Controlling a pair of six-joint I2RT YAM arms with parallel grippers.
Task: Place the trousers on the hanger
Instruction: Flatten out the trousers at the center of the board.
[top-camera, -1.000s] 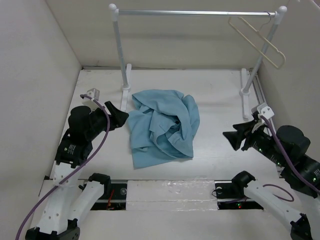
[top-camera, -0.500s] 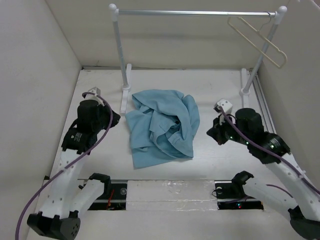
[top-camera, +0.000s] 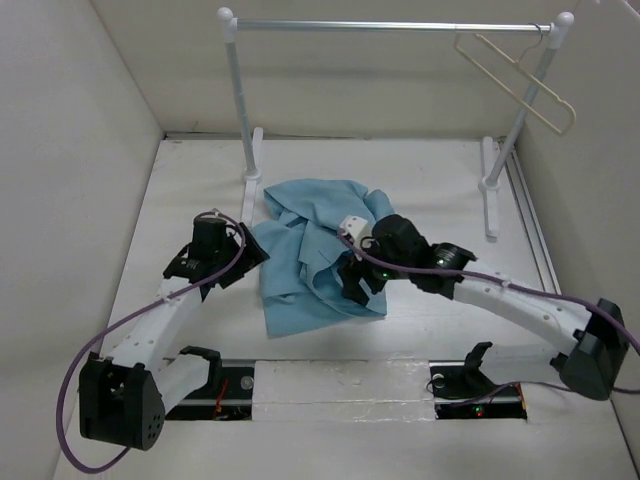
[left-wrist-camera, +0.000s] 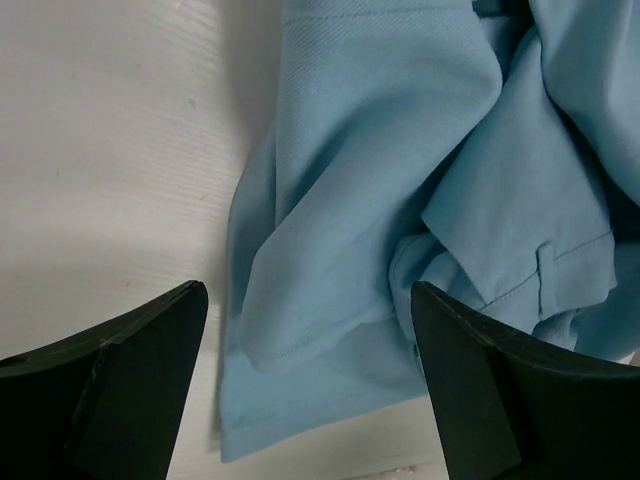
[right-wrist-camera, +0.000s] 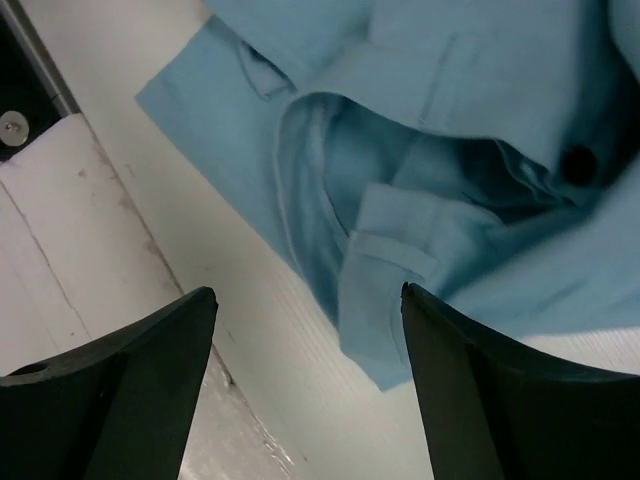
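As seen from above, light sky-blue, thin, wrinkled cloth trousers (top-camera: 325, 245) crumpled in a heap on the white tabletop (top-camera: 180, 180), just in front of the left post of the white-posted metal clothes rail (top-camera: 390, 26) and between the two arms. Thin pale beige triangular hanger (top-camera: 522, 82) hooked by its slim wire over the right end of the rail bar, hanging tilted, well apart from the garment. At the heap's left edge, left gripper (top-camera: 243, 260) pointed down at the cloth, black fingers (left-wrist-camera: 130, 385) spread wide; in the left wrist view, a folded border of the fabric and a strip of bare table framed in the gap. Contact with the cloth not discernible. Over the near right part of the heap, right gripper (top-camera: 356, 280) likewise with jaws spread apart and nothing pinched; in the right wrist view, a waistband edge with belt loops and a small dark round button (right-wrist-camera: 578, 163) beyond the fingertips, with the cloth's border beside the pale near strip of the table.
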